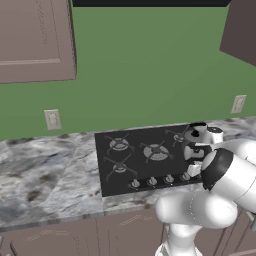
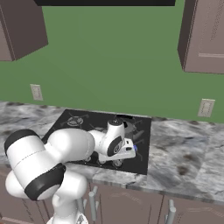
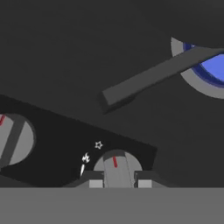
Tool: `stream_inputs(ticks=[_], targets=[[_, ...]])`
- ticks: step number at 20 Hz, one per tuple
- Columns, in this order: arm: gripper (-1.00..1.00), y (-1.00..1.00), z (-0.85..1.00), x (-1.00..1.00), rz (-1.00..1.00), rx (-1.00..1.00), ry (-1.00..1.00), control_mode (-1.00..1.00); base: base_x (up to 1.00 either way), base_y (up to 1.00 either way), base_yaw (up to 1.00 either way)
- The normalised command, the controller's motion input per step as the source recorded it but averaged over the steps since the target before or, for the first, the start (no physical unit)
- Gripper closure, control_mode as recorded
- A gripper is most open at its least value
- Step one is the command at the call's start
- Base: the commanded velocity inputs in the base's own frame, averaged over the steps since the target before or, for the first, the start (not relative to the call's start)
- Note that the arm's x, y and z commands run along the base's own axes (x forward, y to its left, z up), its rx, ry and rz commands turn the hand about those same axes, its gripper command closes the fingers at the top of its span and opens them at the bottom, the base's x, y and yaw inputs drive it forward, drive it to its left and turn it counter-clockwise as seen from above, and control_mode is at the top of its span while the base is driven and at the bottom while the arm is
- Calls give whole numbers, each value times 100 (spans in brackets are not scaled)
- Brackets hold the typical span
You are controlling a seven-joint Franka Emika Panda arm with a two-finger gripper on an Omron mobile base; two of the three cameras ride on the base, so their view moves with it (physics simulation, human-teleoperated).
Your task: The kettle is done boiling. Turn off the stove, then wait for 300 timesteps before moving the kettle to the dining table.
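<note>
The black glass stove (image 1: pixel 111 176) lies in the marble counter, its silver knobs along the front edge. My gripper (image 3: pixel 120 180) is down at the right end of that row, and in the left base view the gripper (image 1: pixel 193 173) is at the rightmost knob. Its two fingertips (image 3: pixel 96 180) flank the raised bar of a silver knob (image 3: pixel 116 164) with a red mark. A blue flame ring (image 3: pixel 214 65) glows at a burner beyond a grate bar (image 3: pixel 153 76). The dark kettle (image 1: pixel 196 129) stands on the right side of the stove (image 2: pixel 142 162), and the kettle (image 2: pixel 128 125) is mostly hidden behind my hand.
Another knob (image 3: pixel 13 140) sits to the left in the hand view. Marble counter (image 1: pixel 45 175) extends left of the stove, and counter (image 2: pixel 183 153) extends right. Brown wall cabinets (image 1: pixel 35 40) hang above, with outlets (image 1: pixel 52 119) on the green wall and cabinet doors below.
</note>
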Motion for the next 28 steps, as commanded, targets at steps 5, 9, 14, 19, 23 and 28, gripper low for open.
stream_inputs(ticks=[5, 9, 14, 19, 23, 28], targets=[[100, 0, -1, -9, -19, 4, 0, -100, 0, 0, 0], [100, 0, -3, -7, -20, 3, 1, -100, 0, 0, 0], [100, 0, -5, -5, -20, 3, 2, -100, 0, 0, 0], [100, 0, -4, -6, -20, 3, 2, -100, 0, 0, 0], [100, 0, -3, -5, -21, 3, 0, -100, 0, 0, 0], [100, 0, -5, -8, -22, 1, 0, -100, 0, 0, 0]])
